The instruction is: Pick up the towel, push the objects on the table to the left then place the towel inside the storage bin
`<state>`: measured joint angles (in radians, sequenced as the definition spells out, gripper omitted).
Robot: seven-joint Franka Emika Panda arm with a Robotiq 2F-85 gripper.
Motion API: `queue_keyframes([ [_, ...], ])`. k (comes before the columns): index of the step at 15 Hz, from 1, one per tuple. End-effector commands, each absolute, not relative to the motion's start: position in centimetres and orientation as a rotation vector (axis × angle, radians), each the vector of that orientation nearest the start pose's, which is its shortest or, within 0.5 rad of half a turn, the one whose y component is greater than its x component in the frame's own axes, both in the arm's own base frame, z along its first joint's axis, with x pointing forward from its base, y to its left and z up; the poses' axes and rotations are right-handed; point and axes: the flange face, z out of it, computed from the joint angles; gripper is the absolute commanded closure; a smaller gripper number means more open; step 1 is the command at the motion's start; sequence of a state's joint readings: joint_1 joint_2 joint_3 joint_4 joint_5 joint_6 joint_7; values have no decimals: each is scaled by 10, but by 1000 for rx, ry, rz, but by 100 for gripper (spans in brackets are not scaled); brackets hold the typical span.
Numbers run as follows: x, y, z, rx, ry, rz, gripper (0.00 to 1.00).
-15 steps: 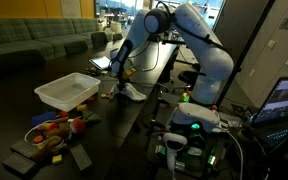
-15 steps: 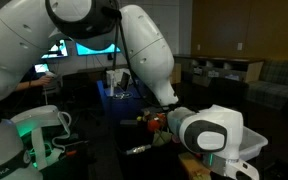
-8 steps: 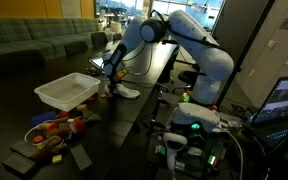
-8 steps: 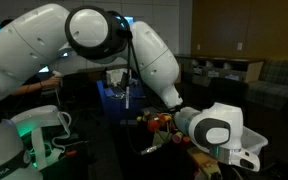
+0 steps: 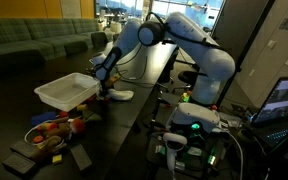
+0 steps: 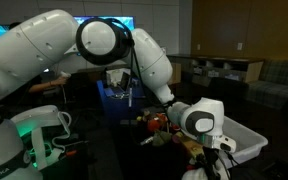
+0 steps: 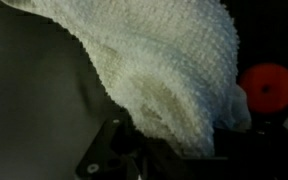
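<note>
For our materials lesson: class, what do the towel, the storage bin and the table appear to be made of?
The towel: soft woven cloth, likely cotton terry; nubby white weave, drapes in folds. The storage bin: translucent white plastic, smooth, thin walls. The table: smooth dark surface; material unclear, perhaps laminate.

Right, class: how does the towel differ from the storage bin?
The towel is soft, crumpled cloth; the storage bin is a rigid rectangular tub. The towel is smaller than the storage bin. The jaws grip the towel; the storage bin sits on the table. Both are whitish.
</note>
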<state>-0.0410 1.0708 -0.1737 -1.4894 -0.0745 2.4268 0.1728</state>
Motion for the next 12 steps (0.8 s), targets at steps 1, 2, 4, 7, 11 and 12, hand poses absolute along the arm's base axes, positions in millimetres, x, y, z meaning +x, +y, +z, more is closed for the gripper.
queue_keyframes([
  [1, 670, -87, 15, -3274, 511, 243, 91],
  [2, 671, -75, 14, -3264, 531, 253, 91],
  [4, 672, -45, 12, -3242, 550, 282, 91],
  [7, 673, 9, 9, -3212, 522, 314, 91],
  [11, 672, 92, 9, -3199, 425, 289, 90],
  [12, 670, 113, 9, -3200, 394, 282, 91],
])
